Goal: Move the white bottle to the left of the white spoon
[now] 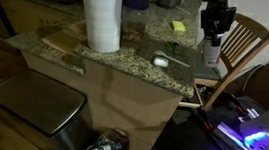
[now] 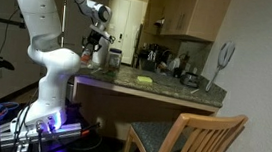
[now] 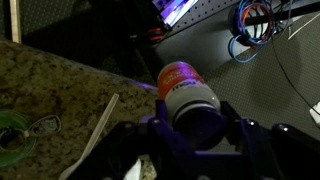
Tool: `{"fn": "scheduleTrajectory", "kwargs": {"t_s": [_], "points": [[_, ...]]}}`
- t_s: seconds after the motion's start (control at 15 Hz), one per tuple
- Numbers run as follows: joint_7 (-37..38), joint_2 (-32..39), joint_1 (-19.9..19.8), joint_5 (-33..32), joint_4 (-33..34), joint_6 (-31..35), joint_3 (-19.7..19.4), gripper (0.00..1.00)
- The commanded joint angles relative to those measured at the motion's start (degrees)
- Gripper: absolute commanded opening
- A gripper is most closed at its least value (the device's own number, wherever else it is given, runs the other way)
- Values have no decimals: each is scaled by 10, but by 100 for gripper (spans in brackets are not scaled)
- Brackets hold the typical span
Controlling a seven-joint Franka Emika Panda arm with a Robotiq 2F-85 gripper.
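Two fingers (image 3: 128,141) grip cylindrical white bottle (image 3: 188,98).

home kitchen | granite counter (image 1: 126,59) | wall cabinets (image 2: 187,13) | wooden chair (image 2: 185,141)

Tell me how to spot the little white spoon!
Find the speckled granite counter with the tall paper towel roll. The white spoon lies flat by the edge nearest the camera, apart from the roll. Unlike the yellow sponge farther back, it is white with a thin handle.

Red-labeled white bottle (image 3: 187,95) aloft; white spoon (image 1: 162,60) on counter (image 1: 127,46)
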Motion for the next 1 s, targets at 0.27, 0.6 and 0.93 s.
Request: {"fn": "scheduleTrajectory", "kwargs": {"t_s": [0.27,0.6,0.93], "points": [[15,0,-2,1,2,17,2,54],[49,40,-4,8,22,44,11,29],[98,95,11,7,-23,201,53,29]]}}
